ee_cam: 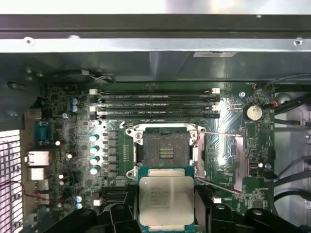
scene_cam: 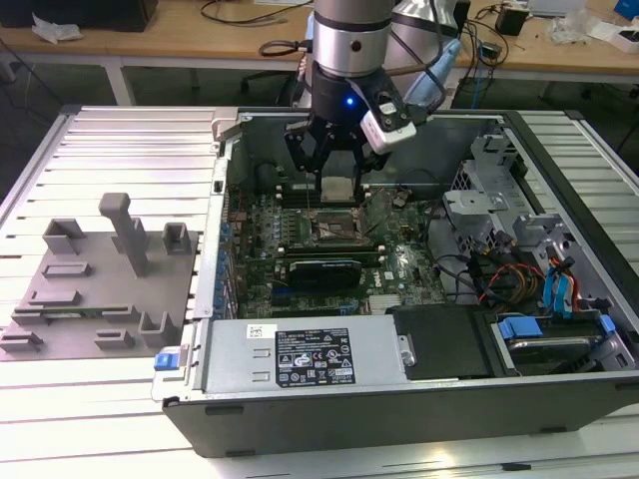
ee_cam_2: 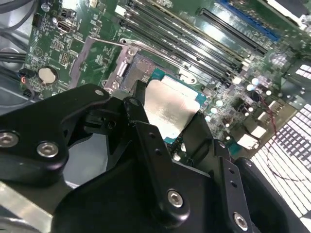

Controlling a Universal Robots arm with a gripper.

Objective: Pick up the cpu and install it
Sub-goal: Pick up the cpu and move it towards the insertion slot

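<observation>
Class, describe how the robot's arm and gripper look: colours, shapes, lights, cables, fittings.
The arm is a silvery-grey cylinder ending in a black band with a small blue light. A white box sits beside it, cables trailing behind. The gripper is black: flat linkage plates joined by silver screws.

The computer case (scene_cam: 399, 424) is lying open on the worktop (scene_cam: 120, 140), and the fixture plate (scene_cam: 90, 299) is sitting beside it toward the exterior view's left. Inside, the motherboard (scene_cam: 399, 264) is lying flat. The power supply (scene_cam: 300, 354) is sitting along the wall nearest the exterior camera, and the drive bays (scene_cam: 509, 249) are standing toward the exterior view's right. The claw (scene_cam: 336, 180) is gripping the cpu (scene_cam: 337, 190) by opposite edges, holding it level above the board, near the open socket (ee_cam: 164, 148) but not touching it. The expansion card (scene_cam: 321, 271) is sitting between the socket and the power supply.
</observation>
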